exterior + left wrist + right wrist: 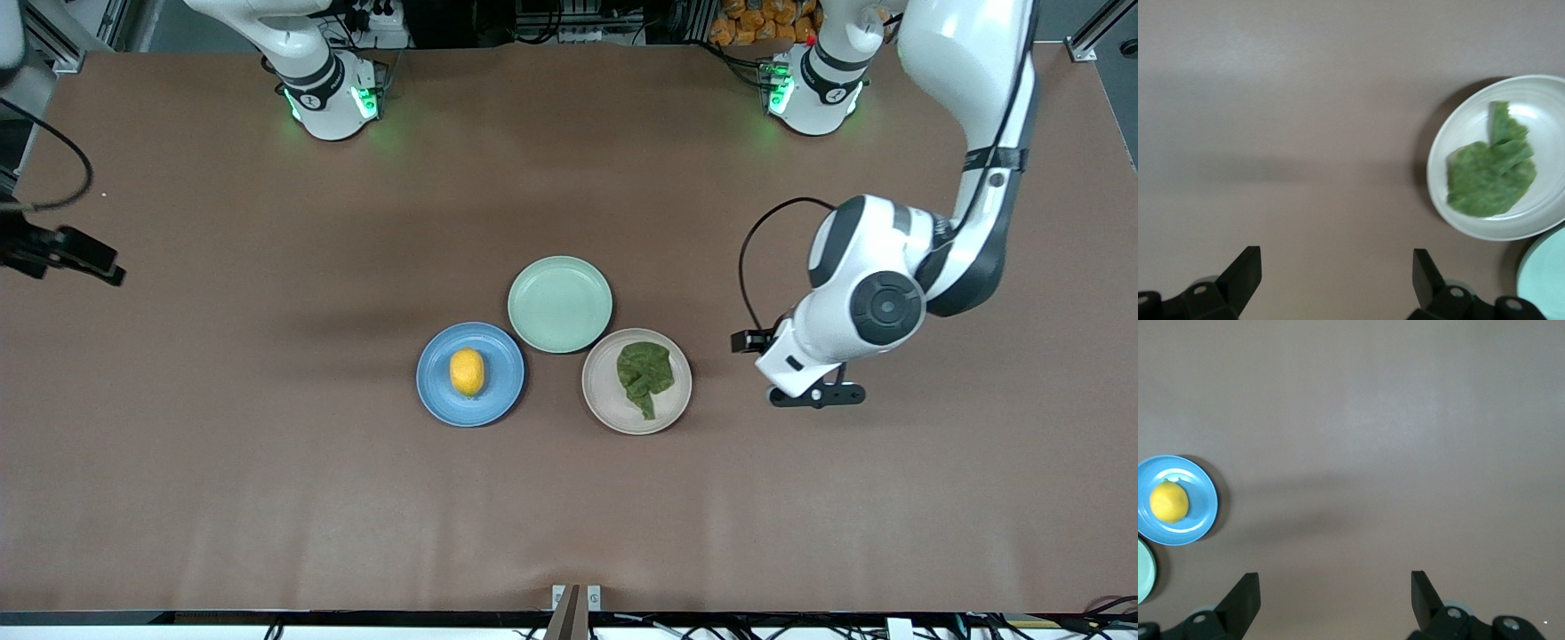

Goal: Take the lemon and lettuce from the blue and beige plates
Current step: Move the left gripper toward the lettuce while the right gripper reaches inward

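The lemon on the blue plate and the lettuce on the beige plate sit untouched at frame centre. The left gripper, fingers wide, hovers over bare table just beside the beige plate, likely lining up on the lettuce. The right gripper, fingers also wide, is moving, still well apart from the blue plate.

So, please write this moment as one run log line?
lemon on blue plate | lettuce on beige plate | left claw open, beside beige plate

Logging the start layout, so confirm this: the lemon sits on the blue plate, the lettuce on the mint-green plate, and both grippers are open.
One slip: the lettuce lies on the beige plate, as the front view shows; the mint-green plate holds nothing. The lemon is on the blue plate, and both grippers are open.
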